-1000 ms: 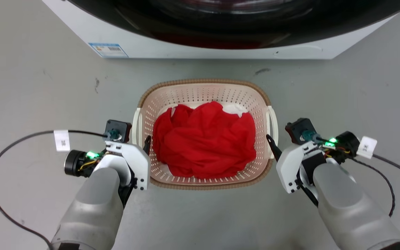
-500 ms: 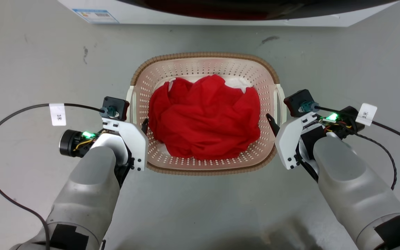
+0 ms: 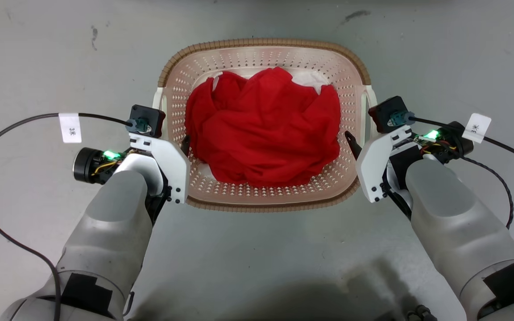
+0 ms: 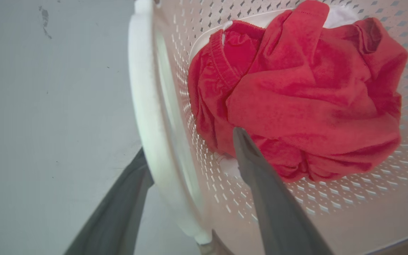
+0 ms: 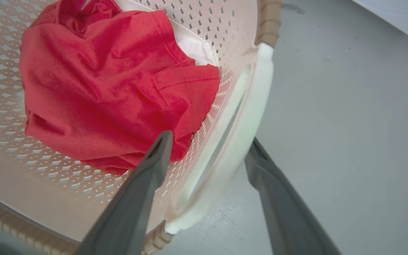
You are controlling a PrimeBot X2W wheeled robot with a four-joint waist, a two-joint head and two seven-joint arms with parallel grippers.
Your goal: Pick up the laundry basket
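Seen from the head camera, the laundry basket (image 3: pixel 261 43) now sits higher and larger than a second ago. The whole view has shifted, so the camera moved, and both claws keep their places at its sides. The basket stands on the grey floor (image 3: pixel 38 53) between them, with a crumpled red garment (image 3: pixel 261 129) heaped inside.

The left claw (image 4: pixel 190 141) is spread astride the left white handle (image 4: pixel 143 88). One finger is inside the perforated wall; the other is outside, its tip tucked behind the handle. The right claw (image 5: pixel 210 138) mirrors this on the right white handle (image 5: pixel 257 92). Neither looks to be pinching yet.

Risks, as I judge them: each inner finger is near the red cloth, but should move away from it on closing. Both claws sit toward the handles' near ends, so a lift may tip the far end down.
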